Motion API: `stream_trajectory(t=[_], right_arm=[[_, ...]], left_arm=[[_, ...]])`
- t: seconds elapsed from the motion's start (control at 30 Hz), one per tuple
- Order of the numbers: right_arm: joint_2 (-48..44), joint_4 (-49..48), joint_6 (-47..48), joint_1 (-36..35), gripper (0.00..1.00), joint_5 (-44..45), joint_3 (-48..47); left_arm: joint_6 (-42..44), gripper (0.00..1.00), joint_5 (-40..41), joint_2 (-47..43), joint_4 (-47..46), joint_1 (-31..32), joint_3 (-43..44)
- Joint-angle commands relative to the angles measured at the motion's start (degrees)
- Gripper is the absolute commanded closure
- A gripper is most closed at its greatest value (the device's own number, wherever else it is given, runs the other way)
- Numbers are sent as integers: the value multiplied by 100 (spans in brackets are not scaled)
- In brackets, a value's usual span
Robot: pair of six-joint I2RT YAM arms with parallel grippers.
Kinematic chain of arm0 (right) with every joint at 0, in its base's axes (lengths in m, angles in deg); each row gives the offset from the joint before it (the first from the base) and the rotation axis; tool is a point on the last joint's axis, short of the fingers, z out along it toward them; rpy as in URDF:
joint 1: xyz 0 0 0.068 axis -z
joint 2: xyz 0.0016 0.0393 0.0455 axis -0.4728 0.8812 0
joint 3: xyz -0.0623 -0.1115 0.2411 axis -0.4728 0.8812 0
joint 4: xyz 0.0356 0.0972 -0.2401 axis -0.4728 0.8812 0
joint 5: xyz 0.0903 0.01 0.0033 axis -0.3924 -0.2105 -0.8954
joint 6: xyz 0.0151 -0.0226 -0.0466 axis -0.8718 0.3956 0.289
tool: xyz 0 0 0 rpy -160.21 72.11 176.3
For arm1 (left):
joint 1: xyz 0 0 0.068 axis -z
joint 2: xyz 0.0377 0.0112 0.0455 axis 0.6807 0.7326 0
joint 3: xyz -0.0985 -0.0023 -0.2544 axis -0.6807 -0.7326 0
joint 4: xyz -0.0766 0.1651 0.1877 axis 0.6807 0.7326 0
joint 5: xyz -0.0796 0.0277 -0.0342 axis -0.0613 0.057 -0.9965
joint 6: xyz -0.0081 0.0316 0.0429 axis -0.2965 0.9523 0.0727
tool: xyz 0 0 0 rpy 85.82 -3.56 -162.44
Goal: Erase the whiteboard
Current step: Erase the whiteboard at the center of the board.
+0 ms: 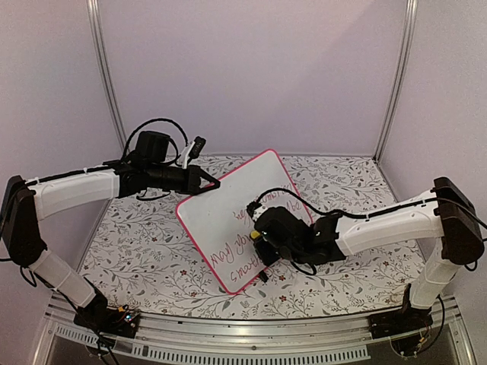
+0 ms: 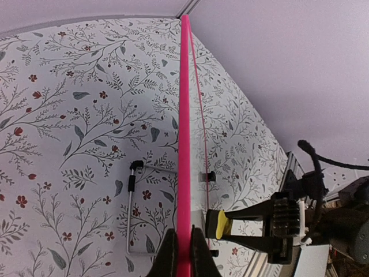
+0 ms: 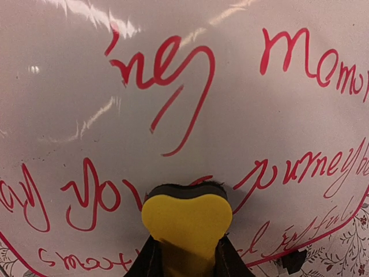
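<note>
- Rectangular white whiteboard (image 1: 228,209) with a thin pink-red frame and rounded corners: stands tilted up near the middle of the floral-patterned worktop (image 1: 144,255), and appears edge-on in the left wrist view.
- Left gripper (image 2: 184,261): clamped on the whiteboard's frame at its upper left edge.
- Right gripper (image 3: 184,257): closed on a yellow block eraser (image 3: 185,222), whose dark face meets the board over the lower lines.
- Red handwriting (image 3: 173,75): covers the board's right and lower part; the right arm hides some of it from above.
- Small black clip foot (image 3: 294,259): at the board's lower edge.
- Thin grey bent rod with a black tip (image 2: 131,196): on the worktop, just beside the board's edge.
- Lilac walls (image 1: 251,68): enclose the worktop.
</note>
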Motion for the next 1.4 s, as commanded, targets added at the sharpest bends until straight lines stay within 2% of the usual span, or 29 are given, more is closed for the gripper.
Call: stream_trajectory(t=[0.0, 0.17, 0.33, 0.5, 0.77, 0.9, 1.03, 1.23, 1.37], right_arm=[[131, -331, 348, 101, 75, -28, -400], [422, -354, 754, 163, 75, 18, -1103], [464, -399, 969, 240, 75, -14, -1390], [462, -281, 828, 263, 75, -93, -1080], [115, -215, 150, 258, 75, -215, -25], [29, -217, 43, 262, 75, -189, 119], [112, -247, 162, 264, 75, -147, -148], [469, -147, 633, 300, 75, -71, -1112], [525, -237, 796, 334, 75, -88, -1264]], left_arm=[[339, 100, 9, 174, -27, 260, -90], [355, 100, 38, 191, -22, 265, -85], [382, 100, 81, 212, -9, 252, -78], [376, 100, 72, 223, 1, 256, -76], [365, 100, 64, 230, -6, 254, -76], [362, 100, 62, 245, -9, 259, -76], [365, 100, 55, 251, -9, 252, -76], [393, 100, 116, 278, 20, 256, -85], [393, 100, 124, 305, 31, 262, -76]])
